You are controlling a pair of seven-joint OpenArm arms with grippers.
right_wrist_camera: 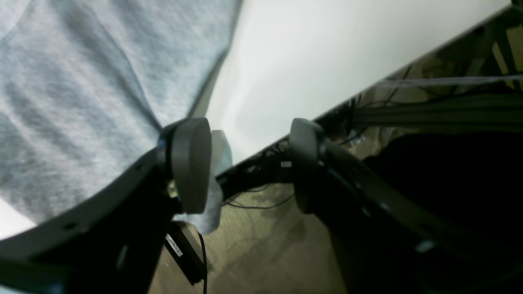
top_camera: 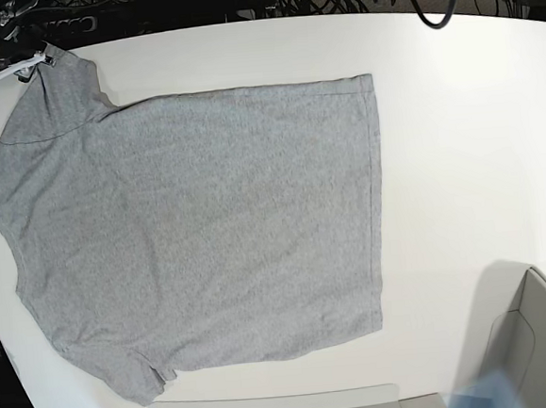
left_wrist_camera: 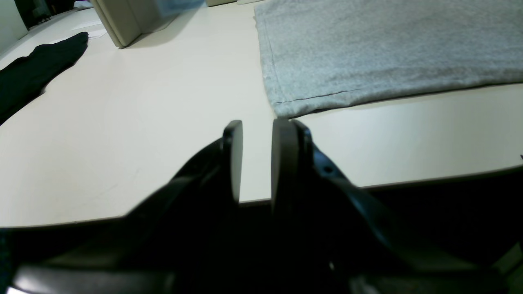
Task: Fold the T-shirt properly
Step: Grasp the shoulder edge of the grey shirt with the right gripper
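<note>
The grey T-shirt (top_camera: 199, 229) lies spread flat on the white table (top_camera: 457, 133), sleeves toward the base view's left. In the left wrist view my left gripper (left_wrist_camera: 257, 126) hovers just off the table's edge, its fingers a narrow gap apart with nothing between them, aimed at the T-shirt's hemmed corner (left_wrist_camera: 286, 107). My right gripper (right_wrist_camera: 249, 139) is moving, part open, at the table's edge by a sleeve of the T-shirt (right_wrist_camera: 81, 81). A small flap of grey cloth (right_wrist_camera: 218, 155) lies below its left finger. In the base view the right gripper (top_camera: 6, 55) is at the top left.
A black garment (left_wrist_camera: 32, 73) lies on the table to the left in the left wrist view, beside a beige box (left_wrist_camera: 130, 20). In the base view a grey bin (top_camera: 539, 334) stands at the bottom right. Cables (right_wrist_camera: 429, 110) hang below the table's edge.
</note>
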